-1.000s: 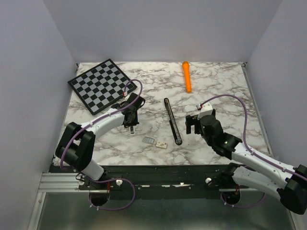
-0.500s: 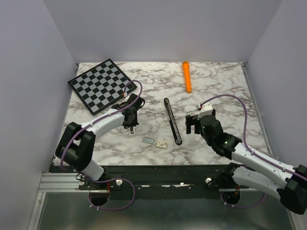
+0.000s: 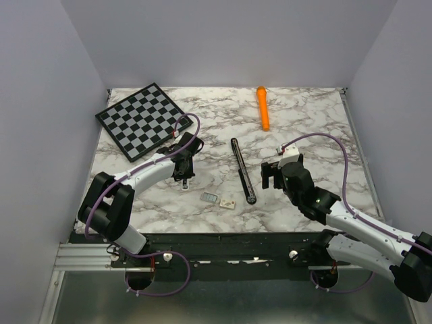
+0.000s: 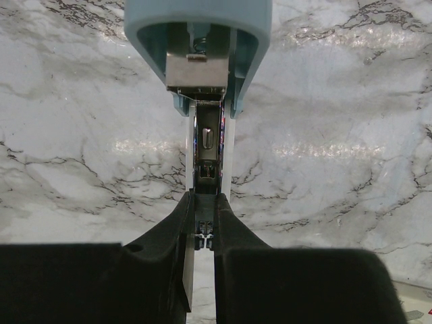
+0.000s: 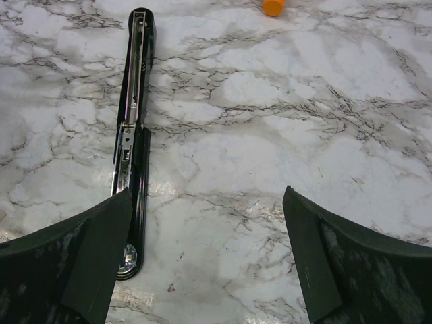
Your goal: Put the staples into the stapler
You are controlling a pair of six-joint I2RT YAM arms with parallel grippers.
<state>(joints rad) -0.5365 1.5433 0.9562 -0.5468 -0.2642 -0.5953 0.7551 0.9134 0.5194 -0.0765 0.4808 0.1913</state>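
The black stapler (image 3: pixel 243 170) lies opened flat mid-table, its metal channel facing up; it also shows in the right wrist view (image 5: pixel 133 135). The staples (image 3: pixel 210 197), a small silvery-grey block, lie on the marble near the front, left of the stapler. My left gripper (image 3: pixel 183 170) is left of the stapler. In its wrist view the left gripper (image 4: pixel 204 202) is shut on a narrow metal-and-white strip (image 4: pixel 206 148) that runs out of a pale blue housing (image 4: pixel 198 20). My right gripper (image 3: pixel 273 177) is open and empty just right of the stapler, fingers wide apart (image 5: pixel 209 270).
An orange marker (image 3: pixel 262 108) lies at the back, its end showing in the right wrist view (image 5: pixel 274 7). A checkerboard (image 3: pixel 142 120) sits at the back left. A tiny white piece with dark dots (image 3: pixel 227 202) lies beside the staples.
My left gripper has hardly moved, with the strip still in it. The right arm, stapler and staples have not moved.
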